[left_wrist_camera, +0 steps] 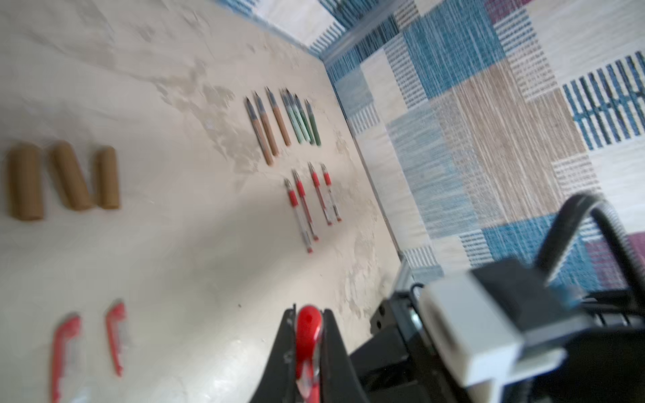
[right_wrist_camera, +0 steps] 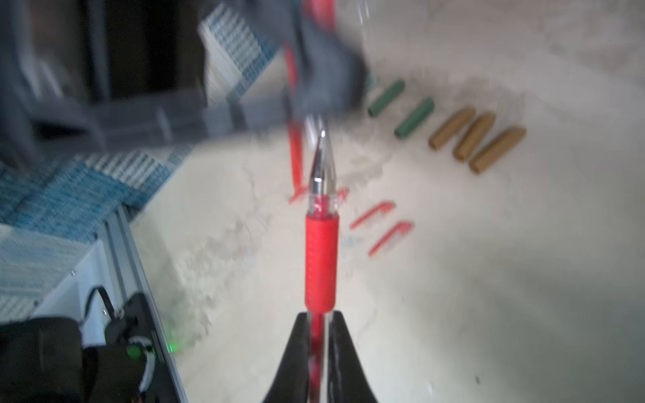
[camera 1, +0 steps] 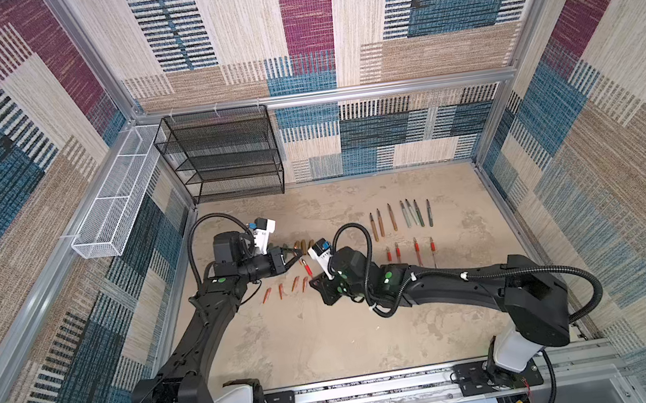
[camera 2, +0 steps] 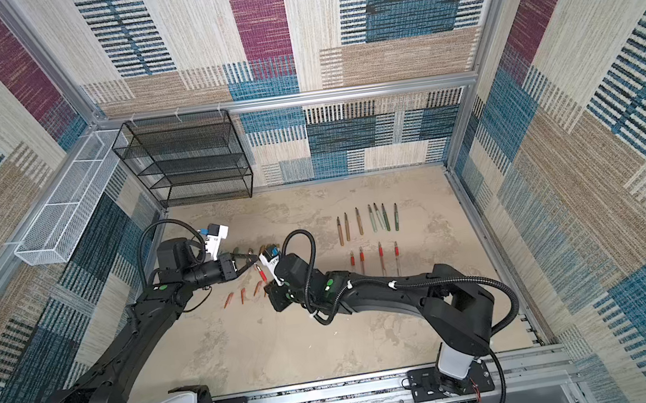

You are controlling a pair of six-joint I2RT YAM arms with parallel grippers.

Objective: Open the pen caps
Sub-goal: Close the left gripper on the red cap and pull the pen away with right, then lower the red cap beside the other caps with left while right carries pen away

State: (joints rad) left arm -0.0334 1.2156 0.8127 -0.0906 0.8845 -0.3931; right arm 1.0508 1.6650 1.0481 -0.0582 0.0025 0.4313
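The left gripper (left_wrist_camera: 308, 311) was clenched on a small red plastic cap (left_wrist_camera: 309, 335) while the right gripper (right_wrist_camera: 319, 319) grasped a red-gripped clear pen barrel (right_wrist_camera: 321, 258), tip bare.

The beige tabletop (camera 1: 329, 335) is bearing a black mesh rack (camera 1: 223, 156) at the back, uncapped pens (camera 1: 392, 218) lying in rows rightward, and loose caps (camera 1: 280, 290) lying leftward.

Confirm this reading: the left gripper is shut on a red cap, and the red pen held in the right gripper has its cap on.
One point is wrong: the red pen in the right gripper has its cap off. The right wrist view shows its bare metal tip. The rest stands: the left gripper is shut on a red cap.
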